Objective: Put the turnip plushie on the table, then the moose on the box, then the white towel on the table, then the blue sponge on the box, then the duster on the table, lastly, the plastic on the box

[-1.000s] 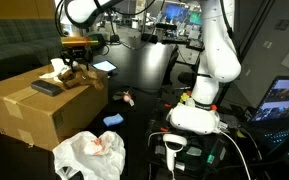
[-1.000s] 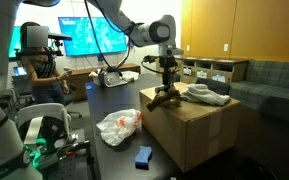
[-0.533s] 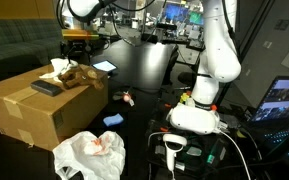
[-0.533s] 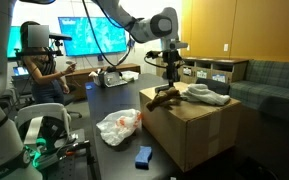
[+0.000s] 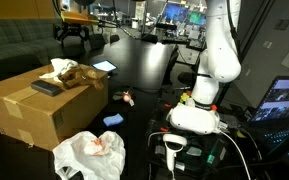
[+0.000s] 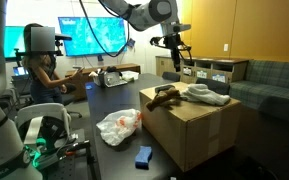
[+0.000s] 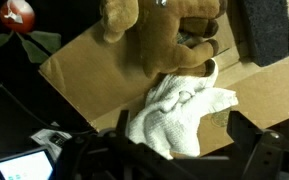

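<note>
Towel: we saw the crumpled white cloth towel on the brown cardboard box, next in line.
Moose: the brown plush moose lay touching it, let go.
Gripper: the black Robotiq gripper had risen clear above, jaws spread, empty.
Meaning: we judged step two done.

I count one box carrying one moose, one white towel and one duster; beside the box, one blue sponge, one plastic, one turnip plushie.
</note>
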Action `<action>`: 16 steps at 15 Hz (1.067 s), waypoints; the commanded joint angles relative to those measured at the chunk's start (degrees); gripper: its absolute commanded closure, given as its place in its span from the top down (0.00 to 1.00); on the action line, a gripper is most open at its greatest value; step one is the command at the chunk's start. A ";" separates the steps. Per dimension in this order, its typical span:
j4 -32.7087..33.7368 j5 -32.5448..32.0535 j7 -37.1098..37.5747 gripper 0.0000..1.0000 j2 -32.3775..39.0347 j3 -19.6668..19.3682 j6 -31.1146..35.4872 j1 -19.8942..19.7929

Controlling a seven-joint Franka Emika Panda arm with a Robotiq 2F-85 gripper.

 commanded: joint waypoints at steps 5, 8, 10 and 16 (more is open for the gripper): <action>10.34 2.15 -15.69 1.00 7.75 0.87 1.36 -1.62; 14.52 2.64 -18.95 1.00 11.70 0.34 0.34 -2.07; 17.27 2.51 -20.14 1.00 14.48 -0.01 -0.31 -2.29; 25.39 1.71 -21.47 1.00 22.86 -1.83 -2.75 -2.42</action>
